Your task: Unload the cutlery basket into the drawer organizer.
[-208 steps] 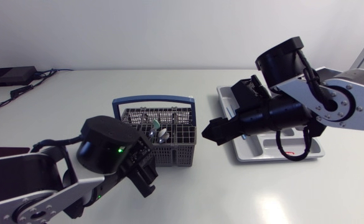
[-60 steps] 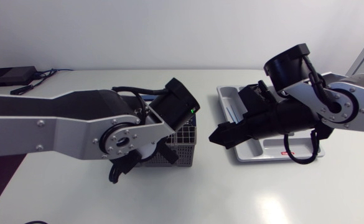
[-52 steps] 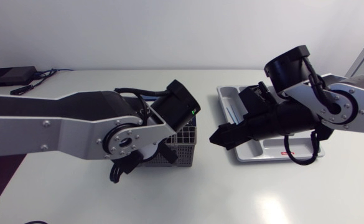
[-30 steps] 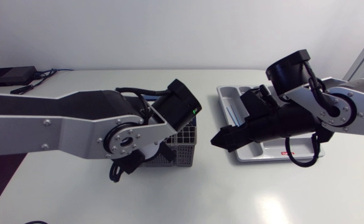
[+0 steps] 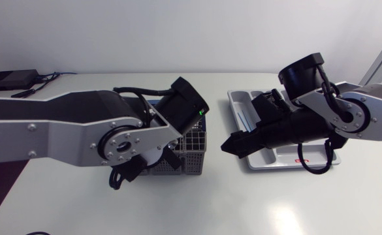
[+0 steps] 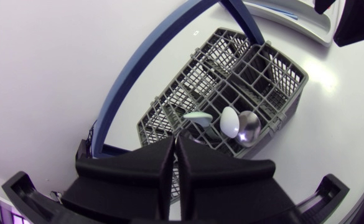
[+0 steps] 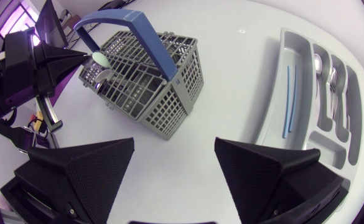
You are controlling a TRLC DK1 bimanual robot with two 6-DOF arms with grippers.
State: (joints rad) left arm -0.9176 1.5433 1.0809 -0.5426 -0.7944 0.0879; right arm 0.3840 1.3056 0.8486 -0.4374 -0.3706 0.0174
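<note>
Now L claw (image 6: 175,140) is closed w/ nothing pinched at its tips, right above the grey cutlery basket (image 6: 256,74), which sits mid-surface (image 5: 243,202). Metal spoon (image 6: 249,127) stands in a basket compartment just ahead. R claw (image 7: 174,149) is wide apart, empty, over the surface btwn basket & drawer organizer (image 7: 278,106), which holds some cutlery (image 7: 331,81) & a blue stick (image 7: 289,99).

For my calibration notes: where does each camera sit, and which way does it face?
Head view: fixed above the table, looking down; left arm over the cutlery basket, right arm over the drawer organizer.
Left wrist view: on the left arm, down into the basket; left gripper shows.
Right wrist view: on the right arm, toward basket and organizer; right gripper shows.
All share the basket.
</note>
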